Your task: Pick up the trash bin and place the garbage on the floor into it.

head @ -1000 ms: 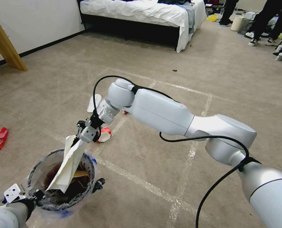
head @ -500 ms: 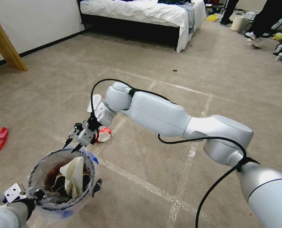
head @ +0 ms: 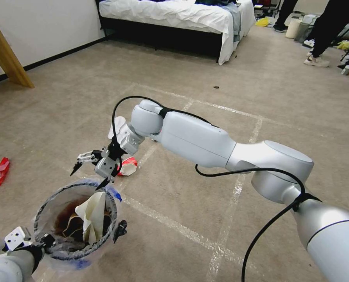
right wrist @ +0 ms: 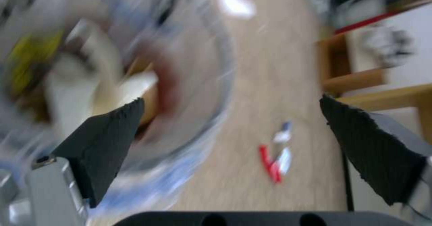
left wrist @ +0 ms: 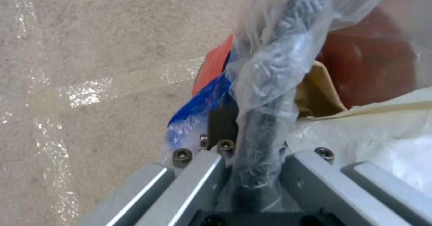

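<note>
On the far left of the head view a crushed red wrapper (head: pixel 1 170) lies flat on the taupe short-pile carpet floor (head: pixel 65 117), well apart from the robot, one piece of litter not yet collected. Low in that same corner the left gripper (head: pixel 45 239) holds the small round trash bin lined with crinkly clear blue-edged plastic (head: pixel 78 219); its jaws are clamped on the bin's rim through the bag, as the left wrist view shows with the bin (left wrist: pixel 373 57) and plastic pressed between the metal fingers. Held this way, the bin sits off the carpet with its mouth up and forward, ready to catch drops. Inside it a folded cream-white paper (head: pixel 91 215) stands on end against darker brown rubbish.

Just above the bin's far rim the right gripper (head: pixel 89 169) hangs with its jaws spread wide and empty, which suits a release over the opening. Beyond it, a crushed red-and-white paper cup (head: pixel 129 165) rests on the floor beside a pale tape line (head: pixel 170 225), within easy reach of that arm.
</note>
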Available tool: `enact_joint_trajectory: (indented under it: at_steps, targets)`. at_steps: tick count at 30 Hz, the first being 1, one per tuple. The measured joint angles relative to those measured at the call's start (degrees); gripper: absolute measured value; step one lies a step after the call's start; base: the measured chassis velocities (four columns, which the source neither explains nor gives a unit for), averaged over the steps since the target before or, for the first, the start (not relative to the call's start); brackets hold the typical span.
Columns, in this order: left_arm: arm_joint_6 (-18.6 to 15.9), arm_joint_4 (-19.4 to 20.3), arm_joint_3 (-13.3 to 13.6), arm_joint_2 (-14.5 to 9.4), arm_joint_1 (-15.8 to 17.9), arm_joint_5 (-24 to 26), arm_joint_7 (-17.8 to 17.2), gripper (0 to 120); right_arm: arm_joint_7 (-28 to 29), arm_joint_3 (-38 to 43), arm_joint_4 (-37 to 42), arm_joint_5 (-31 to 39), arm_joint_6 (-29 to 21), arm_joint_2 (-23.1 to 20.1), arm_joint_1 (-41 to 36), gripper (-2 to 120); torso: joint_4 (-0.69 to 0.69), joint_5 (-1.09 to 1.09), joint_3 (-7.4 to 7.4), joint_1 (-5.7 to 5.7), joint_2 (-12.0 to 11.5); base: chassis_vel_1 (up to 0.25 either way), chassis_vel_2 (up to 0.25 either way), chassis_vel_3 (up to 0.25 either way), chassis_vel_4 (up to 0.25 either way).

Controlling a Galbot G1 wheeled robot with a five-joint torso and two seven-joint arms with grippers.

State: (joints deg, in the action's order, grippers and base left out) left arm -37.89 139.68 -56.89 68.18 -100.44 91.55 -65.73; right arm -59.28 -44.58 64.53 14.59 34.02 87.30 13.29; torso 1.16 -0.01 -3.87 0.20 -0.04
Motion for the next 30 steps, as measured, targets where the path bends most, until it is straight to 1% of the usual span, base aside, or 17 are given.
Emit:
enact_joint_trajectory:
  at_steps: [1, 3, 6, 8, 10, 13, 14, 15, 19, 20, 22, 23, 25, 26, 27, 29, 30]
  targets:
    - [0.00, 0.00, 0.00, 0.00, 0.00, 0.00, 0.00, 0, 0.00, 0.00, 0.00, 0.00, 0.00, 0.00, 0.00, 99, 0.00, 0.00, 0.00, 0.00, 0.00, 0.000, 0.000, 0.000, 0.000]
    - [-0.01, 0.19, -0.40, -0.14, -0.49, 0.29, -0.02, 0, 2.13, 1.93, 0.37, 8.60, -2.41, -1.24, 0.39, 100, 0.00, 0.01, 0.01, 0.00, 0.00, 0.000, 0.000, 0.000, 0.000]
    - [-0.01, 0.30, -0.58, -0.22, -0.73, 0.41, -0.03, 0, 4.15, 2.86, 0.38, 11.67, -3.43, -1.87, 0.30, 100, 0.00, 0.01, 0.00, 0.00, 0.00, 0.000, 0.000, 0.000, 0.000]
    - [-0.01, 0.74, -1.06, -0.44, -1.38, 0.72, -0.05, 0, 13.18, 6.06, 0.72, 18.99, -6.60, -3.94, -1.58, 100, 0.01, 0.01, 0.00, 0.00, 0.00, 0.000, 0.000, 0.000, 0.000]
    - [-0.01, 0.85, -1.15, -0.52, -1.58, 0.79, -0.06, 0, 15.51, 7.53, 0.77, 21.01, -7.80, -4.53, -2.55, 100, 0.01, 0.01, 0.00, 0.00, 0.00, 0.000, 0.000, 0.000, 0.000]
    - [-0.01, 1.12, -1.38, -0.68, -2.21, 0.91, -0.11, 0, 23.00, 11.88, 1.00, 27.68, -10.88, -6.58, -6.65, 100, 0.01, 0.02, 0.00, 0.00, 0.00, 0.000, 0.000, 0.000, 0.000]
    - [-0.01, 1.12, -1.38, -0.68, -2.21, 0.91, -0.11, 0, 23.00, 11.88, 1.00, 27.68, -10.88, -6.58, -6.65, 100, 0.01, 0.02, 0.00, 0.00, 0.00, 0.000, 0.000, 0.000, 0.000]
    - [-0.01, 1.21, -1.47, -0.68, -2.55, 0.93, -0.14, 0, 26.09, 13.71, 1.60, 31.18, -12.20, -7.89, -8.75, 100, 0.00, 0.01, 0.00, 0.00, 0.00, 0.000, 0.000, 0.000, 0.000]
    - [-0.01, 1.82, -1.85, -0.55, -3.38, 1.06, -0.14, 0, 32.87, 19.66, 3.52, 34.13, -13.85, -10.05, -14.01, 100, 0.02, 0.02, 0.00, 0.00, 0.00, 0.000, 0.000, 0.000, 0.000]
    - [-0.01, 1.82, -1.85, -0.55, -3.38, 1.06, -0.14, 0, 32.87, 19.66, 3.52, 34.13, -13.85, -10.05, -14.01, 100, 0.02, 0.02, 0.00, 0.00, 0.00, 0.000, 0.000, 0.000, 0.000]
    - [-0.01, 2.09, -2.58, -0.41, -4.13, 1.10, -0.01, 0, 37.45, 24.19, 5.79, 32.85, -15.53, -11.55, -17.74, 100, 0.01, 0.02, 0.00, 0.00, 0.00, 0.000, 0.000, 0.000, 0.000]
    - [-0.01, 2.09, -2.58, -0.41, -4.13, 1.10, -0.01, 0, 37.45, 24.19, 5.79, 32.85, -15.53, -11.55, -17.74, 100, 0.01, 0.02, 0.00, 0.00, 0.00, 0.000, 0.000, 0.000, 0.000]
    - [0.00, 2.42, -3.39, -0.28, -4.79, 1.21, 0.11, 0, 42.92, 27.02, 8.64, 30.94, -16.34, -13.20, -21.33, 100, 0.00, 0.02, 0.01, 0.00, 0.00, 0.000, 0.000, 0.000, 0.000]
    - [0.00, 2.42, -3.39, -0.28, -4.79, 1.21, 0.11, 0, 42.92, 27.02, 8.64, 30.94, -16.34, -13.20, -21.33, 100, 0.00, 0.02, 0.01, 0.00, 0.00, 0.000, 0.000, 0.000, 0.000]
    - [0.00, 2.68, -4.01, -0.23, -5.08, 1.44, 0.18, 0, 47.51, 28.74, 11.48, 30.13, -17.54, -14.58, -24.27, 100, 0.00, 0.03, 0.00, 0.00, 0.00, 0.000, 0.000, 0.000, 0.000]
    - [0.00, 2.72, -4.43, -0.22, -5.25, 1.52, 0.22, 0, 50.10, 29.68, 13.11, 29.69, -18.15, -15.55, -26.11, 100, 0.01, 0.02, 0.01, -0.01, 0.00, 0.000, 0.000, 0.000, 0.000]
    - [0.00, 2.79, -4.87, -0.22, -5.46, 1.55, 0.28, 0, 53.64, 31.00, 14.96, 28.07, -18.68, -16.87, -28.91, 100, 0.00, 0.01, 0.01, -0.01, 0.00, 0.000, 0.000, 0.000, 0.000]
